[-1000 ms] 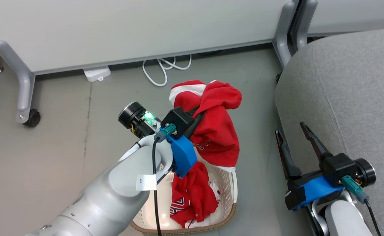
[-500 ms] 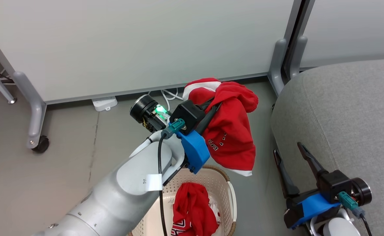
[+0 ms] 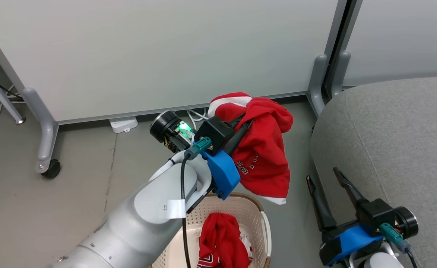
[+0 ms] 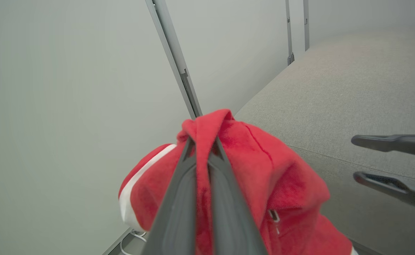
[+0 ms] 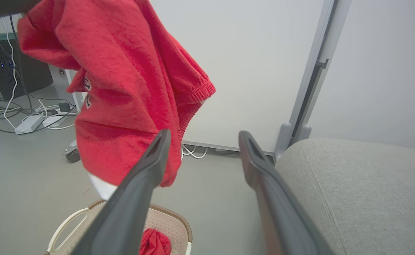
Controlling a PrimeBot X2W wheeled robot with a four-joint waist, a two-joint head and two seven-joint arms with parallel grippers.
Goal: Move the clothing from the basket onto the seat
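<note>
Clothing in two lots here: one red piece up in the air, pinched tight in the left tool, draped over both dark fingers and hanging above the basket, clear of the rim. White stripe trim at the top fold, white lettering on the side toward the arm, white hem along the bottom edge. Same story from the left wrist view: tool clamped on a ridge of red fabric, fingers almost together, cloth bunched past the tips. Other piece, red with white trim too, crumpled inside the basket down on the floor, partly cut off by the bottom of the head view. Held one between basket and seat, closer to the basket, not touching the cushion. Seat off on the robot's right, big grey cushion with a stitched seam. Right tool low beside the seat's front edge, released, fingers spread wide with nothing between them, pointing up toward the grey panel. From the right wrist view, red piece hanging at upper left with a ribbed cuff sticking out, basket handle and brown rim below it. Behind all that: panel on grey legs, one caster at left, white power strip and a loop of white cable on the floor at the panel's base.
</note>
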